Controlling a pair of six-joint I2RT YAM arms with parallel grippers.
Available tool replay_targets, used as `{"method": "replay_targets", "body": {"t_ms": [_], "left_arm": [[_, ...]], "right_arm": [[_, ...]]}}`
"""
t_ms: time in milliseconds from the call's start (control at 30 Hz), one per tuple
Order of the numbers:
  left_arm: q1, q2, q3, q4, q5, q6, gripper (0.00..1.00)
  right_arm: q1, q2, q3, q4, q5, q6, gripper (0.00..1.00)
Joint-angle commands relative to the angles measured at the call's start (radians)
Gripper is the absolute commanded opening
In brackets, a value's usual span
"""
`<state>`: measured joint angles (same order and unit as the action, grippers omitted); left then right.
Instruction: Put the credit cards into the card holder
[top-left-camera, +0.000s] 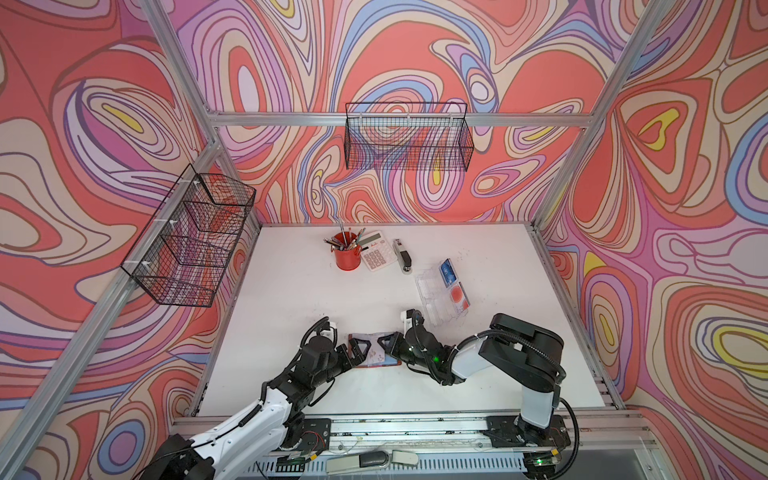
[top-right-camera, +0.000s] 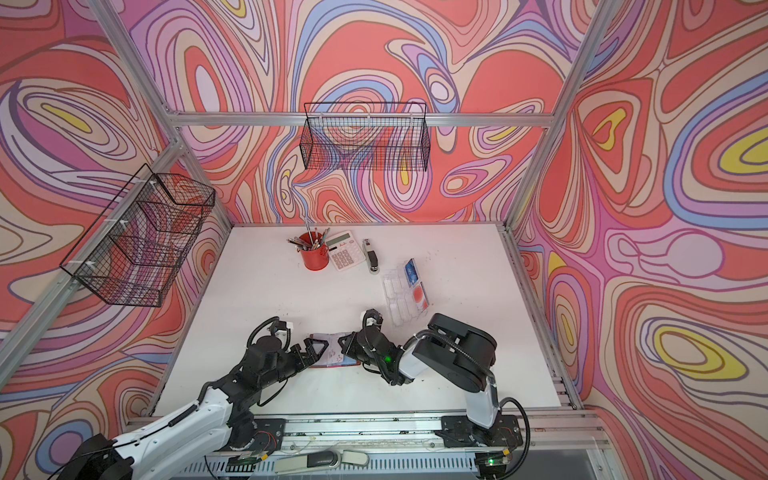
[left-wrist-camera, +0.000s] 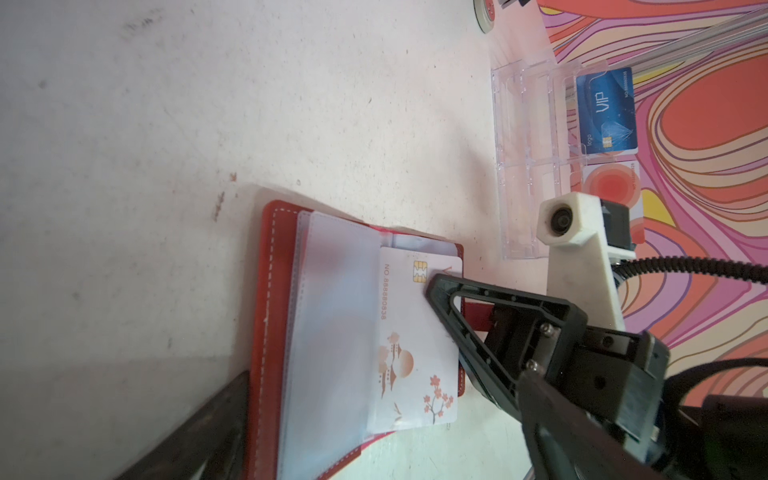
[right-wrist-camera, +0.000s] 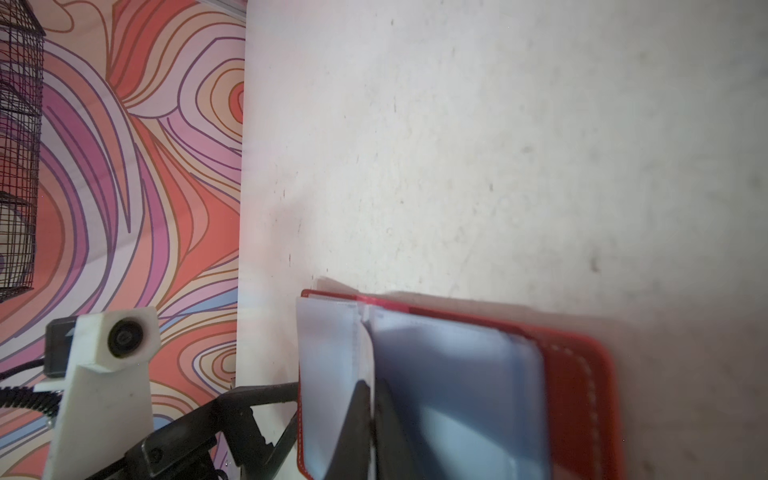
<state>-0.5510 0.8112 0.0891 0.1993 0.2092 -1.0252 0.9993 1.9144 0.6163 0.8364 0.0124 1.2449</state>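
Now, the card holder (left-wrist-camera: 270, 332) lies open and flat on the white table (top-left-camera: 291, 311), near the front edge and between the two arms, clear sleeves (left-wrist-camera: 332, 311) fanned upward. A pale card (left-wrist-camera: 415, 340) with blossom print sits on its inner face, one long edge at a sleeve mouth; how far in, I can't tell. The right gripper (left-wrist-camera: 432, 286) has its jaws together on the card's outer edge, seemingly pinching it. The left gripper (top-left-camera: 358, 350) is spread wide at the holder's stitched end, gripping nothing; whether it touches the leather is unclear. The step looks like seating this card, and I'd say it wants a low, flat push along the sleeve, card kept level so the corner doesn't catch or buckle the plastic, with the left side bracing the holder against skidding. Two more wait in the clear tray (top-left-camera: 432, 299) beyond the right arm: a blue card (left-wrist-camera: 606, 108) and a red-circle card (left-wrist-camera: 611, 187). Further back stand a red pencil cup (top-left-camera: 345, 257), a calculator (top-left-camera: 375, 251) and a stapler (top-left-camera: 402, 253). Wire baskets (top-left-camera: 409, 137) hang on swirling pink-and-orange walls.
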Motion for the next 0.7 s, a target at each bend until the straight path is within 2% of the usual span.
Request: {"method": "replay_targets", "body": {"t_ms": [0,200,333,667], "left_arm": [[-0.006,0.02,-0.04,-0.138,-0.009,-0.015,1.0],[-0.006,0.019,-0.043,-0.138,-0.008,-0.015,1.0],[-0.006,0.023,-0.042,-0.135,-0.006,-0.013,1.0],[-0.007,0.051,-0.04,-0.12,0.0,-0.01,1.0]], "right_arm": [[0.022,0.011,-0.03,-0.037,0.037,0.041,0.0],[0.036,0.025,-0.012,-0.031,0.025,0.043,0.0],[0.036,0.064,-0.006,0.048,-0.001,0.041,0.0],[0.036,0.092,0.035,0.056,-0.035,-0.043,0.0]]}}
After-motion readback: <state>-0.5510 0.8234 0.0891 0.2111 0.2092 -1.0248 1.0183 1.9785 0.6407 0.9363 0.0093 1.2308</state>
